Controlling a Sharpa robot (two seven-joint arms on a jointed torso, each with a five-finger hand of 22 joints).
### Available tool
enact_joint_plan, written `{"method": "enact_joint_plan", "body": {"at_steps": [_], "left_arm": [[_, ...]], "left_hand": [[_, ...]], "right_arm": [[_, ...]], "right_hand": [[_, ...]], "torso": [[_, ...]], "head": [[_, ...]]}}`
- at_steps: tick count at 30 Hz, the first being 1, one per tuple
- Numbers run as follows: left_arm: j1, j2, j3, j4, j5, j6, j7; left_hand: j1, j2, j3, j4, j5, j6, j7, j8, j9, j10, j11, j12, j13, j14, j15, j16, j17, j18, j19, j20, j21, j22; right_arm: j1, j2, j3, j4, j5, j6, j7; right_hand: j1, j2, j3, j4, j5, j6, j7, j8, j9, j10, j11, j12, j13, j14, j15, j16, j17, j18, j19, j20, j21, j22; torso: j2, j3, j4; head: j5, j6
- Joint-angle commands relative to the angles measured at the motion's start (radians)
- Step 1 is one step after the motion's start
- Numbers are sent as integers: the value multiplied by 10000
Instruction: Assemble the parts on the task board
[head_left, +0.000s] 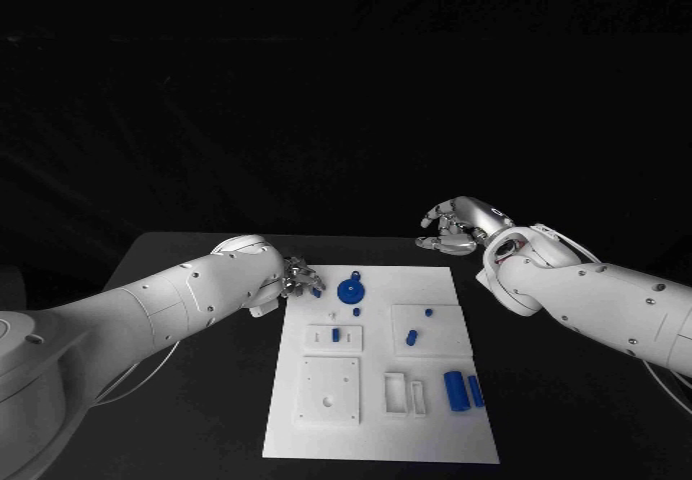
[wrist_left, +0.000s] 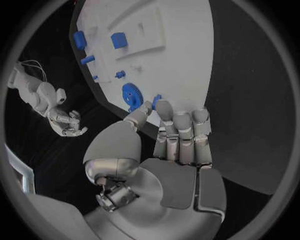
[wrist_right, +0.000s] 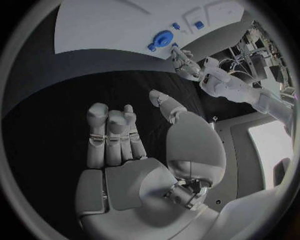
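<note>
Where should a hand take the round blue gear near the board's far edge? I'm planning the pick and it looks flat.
The blue gear lies flat on the task board, so probably pinch its toothed rim from above, thumb and finger on opposite sides. The left hand is beside it; approaching from that side looks easiest.

Dim surroundings, black beyond the table (head_left: 188, 250); bright, even light from above on the white task board (head_left: 378, 420), without glare. Soft shadows beside raised fixtures. Head view sharp and undistorted. Wrist views strongly fisheye: straight board edges bowed, dark circular frame at the rim, slight softness toward the margins.
</note>
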Motion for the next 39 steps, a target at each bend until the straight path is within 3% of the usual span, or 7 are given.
{"method": "enact_joint_plan", "body": {"at_steps": [1, 6, 7, 8, 20, 24, 39], "left_arm": [[-56, -17, -25, 44, 83, 135, 24], [-65, -105, -23, 105, 87, -178, 92], [-65, -122, -22, 126, 92, -207, 91], [-65, -146, -22, 155, 99, -236, 90], [-66, -681, -11, 952, 800, -712, 18], [-53, -969, -10, 1385, 738, -912, 15], [-39, -2244, -58, 3678, 606, -1873, -62]], "left_hand": [[37, 187, 21, -169, 46, 126, -28, 81, -16, 122, -27, -29, -16, 35, 13, 77, -8, -110, 40, -1266, -33, 21], [327, 463, 167, -642, 55, 537, -158, 295, 5, 444, -149, 32, -70, 272, -79, 279, 44, -94, 221, -1309, 68, 79], [483, 353, 364, -689, -160, 767, -236, 420, 48, 479, -226, 29, -81, 302, -124, 281, 36, -75, 276, -1330, 75, 76], [596, 5, 872, -428, -232, 848, -263, 455, 54, 549, -278, 13, -101, 364, -191, 292, 24, -81, 384, -1333, 60, 41], [571, -209, 1364, -295, -198, 1212, -421, 693, 172, 843, -407, 49, -111, 645, -294, 403, 17, -52, 657, -1399, 177, 92], [499, -338, 1472, -269, 320, 1363, -487, 824, 282, 957, -473, 79, -106, 762, -350, 447, 17, -37, 761, -1426, 211, 110], [402, -532, 1597, -354, 998, 1612, -652, 1226, 835, 1037, -631, 211, -48, 957, -464, 537, 22, 1, 969, -1490, 283, 175]], "right_arm": [[-3, 15, 5, -8, -65, 66, 96], [-4, 18, 5, -15, -65, 65, 100], [-4, 18, 5, -18, -65, 64, 102], [-4, 17, 5, -18, -65, 64, 102], [-4, -5, 5, -30, -41, 73, 110], [-4, -24, 4, -5, -38, 76, 109], [-5, -173, 2, 114, -19, 121, 110]], "right_hand": [[-57, 37, -39, -10, 43, 8, 68, -31, -9, -35, 58, 33, -14, 44, -34, -61, 13, 849, -19, -59, -37, 91], [-61, 36, -41, -7, 43, 12, 68, -29, -8, -35, 58, 34, -15, 45, -34, -62, 14, 849, -19, -58, -38, 92], [-64, 36, -42, -5, 43, 13, 68, -28, -8, -35, 58, 35, -16, 45, -33, -62, 14, 849, -18, -58, -38, 92], [-64, 36, -43, -5, 43, 14, 68, -28, -8, -35, 58, 35, -16, 45, -33, -62, 14, 849, -18, -58, -39, 92], [-83, 35, -50, 8, 49, 19, 68, -25, -9, -37, 59, 37, -20, 46, -33, -65, 15, 849, -17, -56, -42, 93], [-87, 35, -51, 11, 53, 20, 68, -24, -9, -37, 59, 38, -21, 46, -33, -65, 15, 849, -17, -56, -42, 93], [-99, 33, -56, 19, 68, 22, 68, -23, -10, -38, 58, 41, -25, 47, -33, -67, 17, 849, -15, -55, -46, 94]], "torso": [[0, -2, 1], [1, -1, -4], [0, 0, -4], [-2, -1, -2], [-17, -5, 29], [-30, -4, 58], [-27, -4, 72]], "head": [[2, -5], [3, -4], [2, -4], [4, -6], [20, 20], [7, 21], [-1, -40]]}}
